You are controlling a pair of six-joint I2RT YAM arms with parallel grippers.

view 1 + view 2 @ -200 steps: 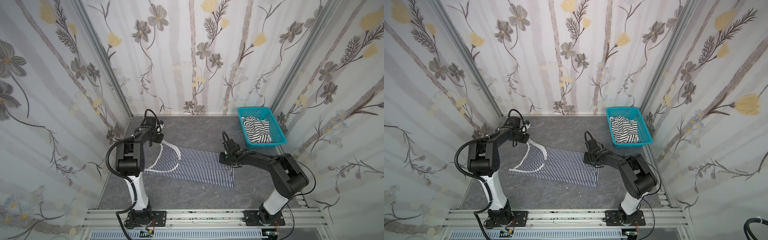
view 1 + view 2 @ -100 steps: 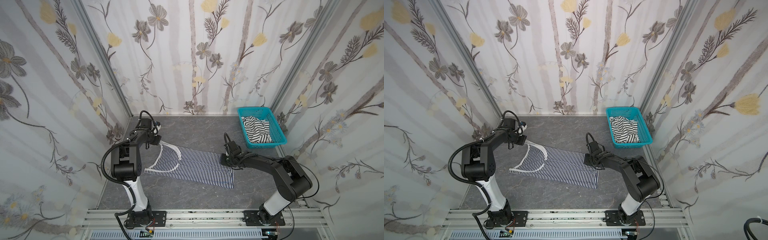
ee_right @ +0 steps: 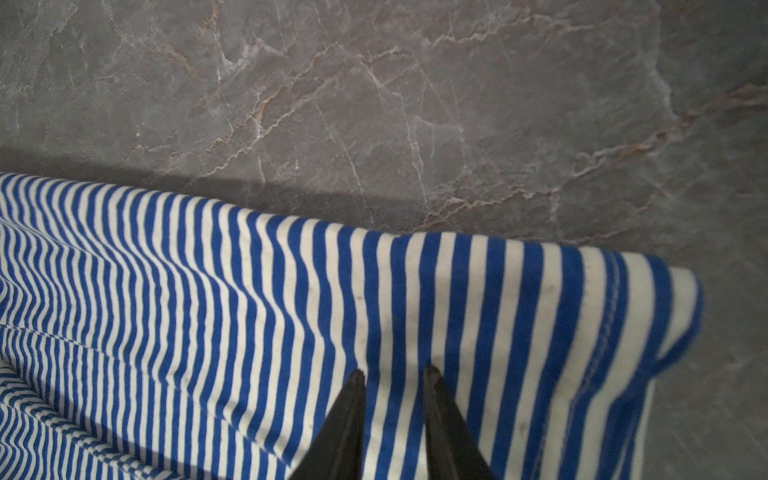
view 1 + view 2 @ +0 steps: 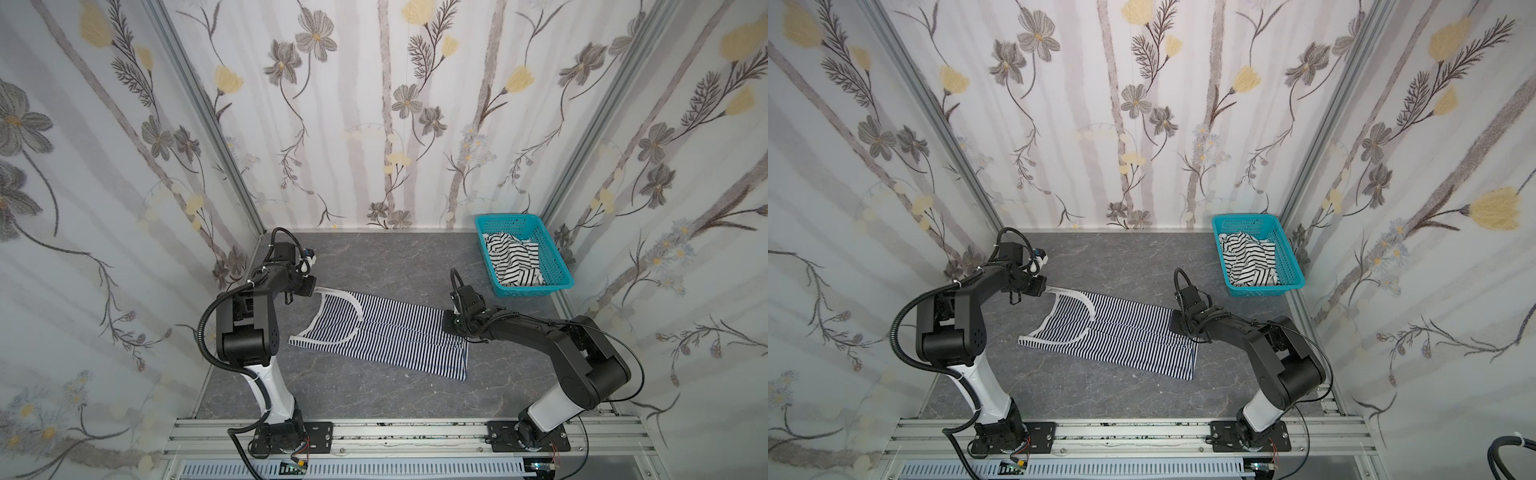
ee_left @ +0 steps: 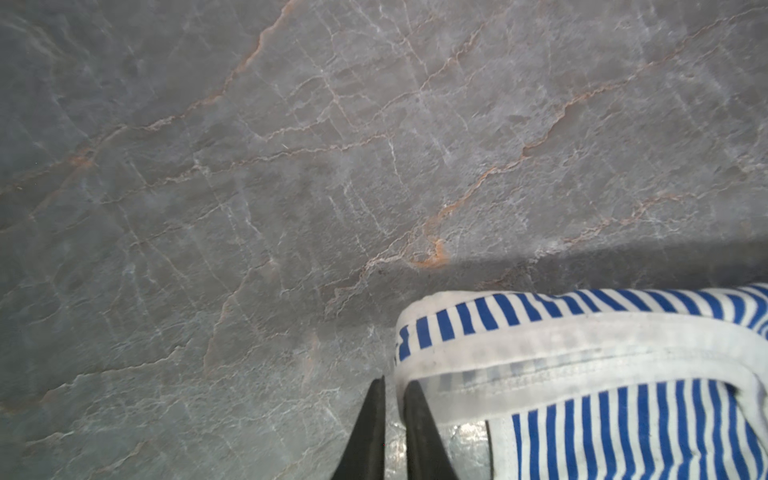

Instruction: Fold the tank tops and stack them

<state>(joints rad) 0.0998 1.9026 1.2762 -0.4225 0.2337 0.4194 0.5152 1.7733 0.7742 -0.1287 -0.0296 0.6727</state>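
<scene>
Rail (image 4: 395,432), aluminium, along the bottom of both top views; both arm bases are bolted to it.

Table (image 4: 374,257), grey marble-patterned, filling the lower middle.

Navy-and-white tank top (image 4: 395,332), thin stripes with white trim. It lies spread flat at centre frame, unfolded, with the straps toward the left and the hem toward the right.

Right gripper (image 3: 394,370), low over the hem's far corner (image 3: 665,299). The jaws are partly closed with striped cloth filling the gap. The corner rides above its own shadow, so this reads as a pinch on the cloth.

Left gripper (image 5: 394,386), at the far strap (image 5: 540,336). The fingers (image 5: 419,428) stand a narrow slit apart with the edge of the strap's trim between them. The white trim runs into the slit, so the strap is held.

Basket (image 4: 536,291), teal and perforated, in the far right corner. It holds the black-and-white tank top (image 4: 515,262), wide stripes, crumpled.

Step in hand, as judged: squaring the first top before a lengthwise fold.
- Keep the strap between the left fingers while lifting.
- Raise both far corners together at matched height.
- Keep the far edge taut while carrying it toward the near edge.
- Lay it down trim on trim, since slack would wrinkle the fold.
</scene>
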